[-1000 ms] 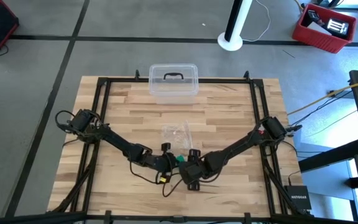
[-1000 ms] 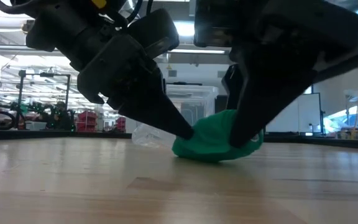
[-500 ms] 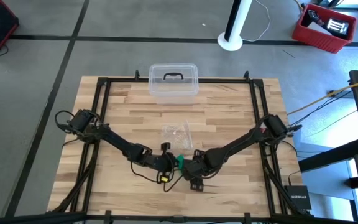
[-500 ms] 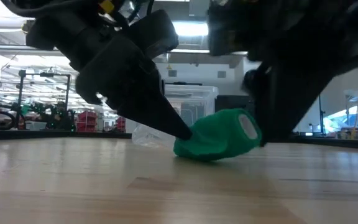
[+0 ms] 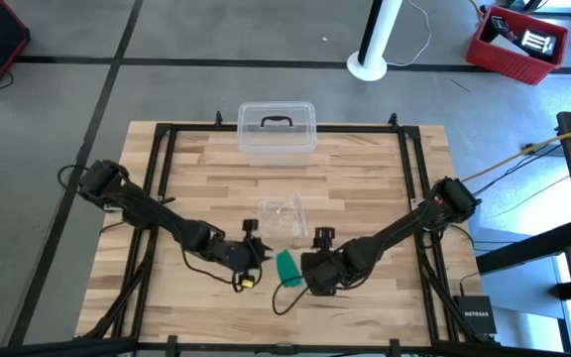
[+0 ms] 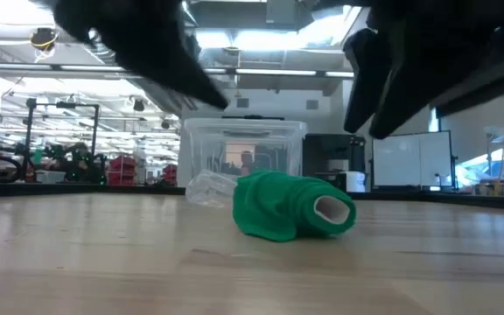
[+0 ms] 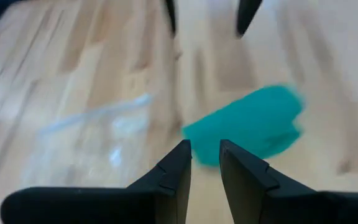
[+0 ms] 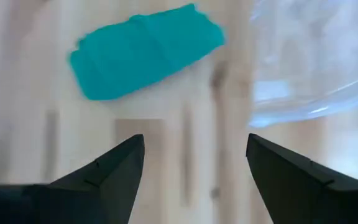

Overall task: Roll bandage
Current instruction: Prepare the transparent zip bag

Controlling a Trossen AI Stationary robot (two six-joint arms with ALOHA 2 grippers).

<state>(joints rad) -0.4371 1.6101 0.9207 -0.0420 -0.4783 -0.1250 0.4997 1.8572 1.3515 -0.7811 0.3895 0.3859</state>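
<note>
Bandage (image 5: 286, 267) sits rolled, loose, on table (image 5: 365, 188) near front middle, hollow end showing in low view, touched by neither gripper. Largest first: table, then arms either side of roll. Clear box (image 5: 277, 128) at far edge, lid on, likely storage. Left gripper (image 5: 250, 248) beside roll, fingers nearly together, holding nothing. Right gripper (image 5: 317, 260) just right of roll, fingers spread wide, empty. Wrapper (image 5: 281, 215) lies just behind roll, discarded. Roll looks done; judging both arms clear so it stays put.
</note>
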